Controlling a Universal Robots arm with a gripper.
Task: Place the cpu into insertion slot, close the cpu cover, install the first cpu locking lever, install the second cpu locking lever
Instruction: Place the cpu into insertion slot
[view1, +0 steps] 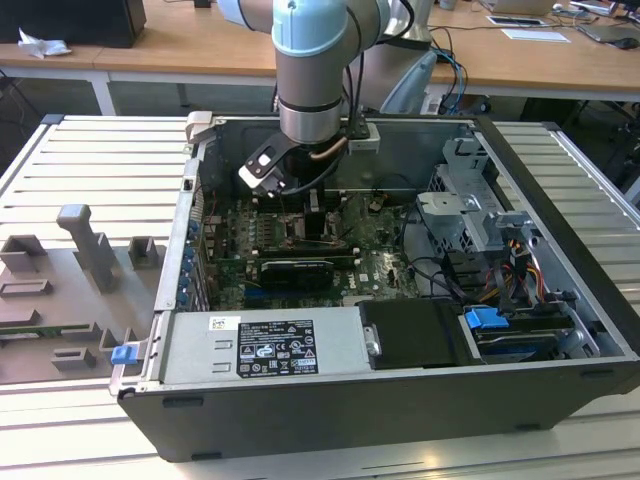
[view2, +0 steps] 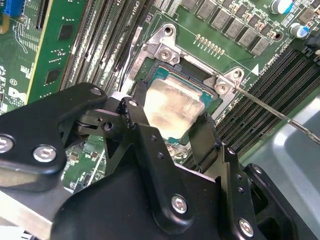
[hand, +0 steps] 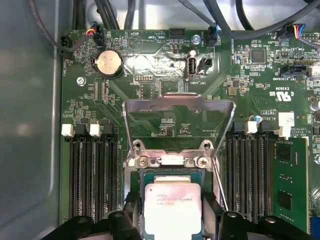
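At the exterior view's left a grey fixture tray (view1: 60, 290) lies well apart from the work. The open computer case (view1: 400, 410) takes the middle of that frame, and the arm (view1: 312, 70) reaches down from the upper centre onto the motherboard (view1: 380, 265). The drive cage (view1: 470, 210) stands at the exterior view's right.

In the second wrist view the gripper (view2: 170, 125) is open around the cpu (view2: 172, 102). Its two black fingers (view2: 204, 135) stand on opposite sides of the chip, and it has hold of nothing. The cpu lies inside the metal rim of the insertion slot (view2: 162, 52), silver top upward. I cannot tell whether it is fully seated or a shade above the contacts. In the first wrist view the cpu cover (hand: 150, 104) stands swung open beyond the socket, with memory slots (hand: 92, 175) on either side. A thin locking lever (view2: 272, 110) runs free beside the socket, unlatched.

The step in hand looks like the first one, placing the chip; the cover and both levers are not yet done. As I judge it, finishing this step calls for the chip to sit flat and square within the rim, with no corner riding up. It also calls for the fingers to come away without dragging the chip sideways.
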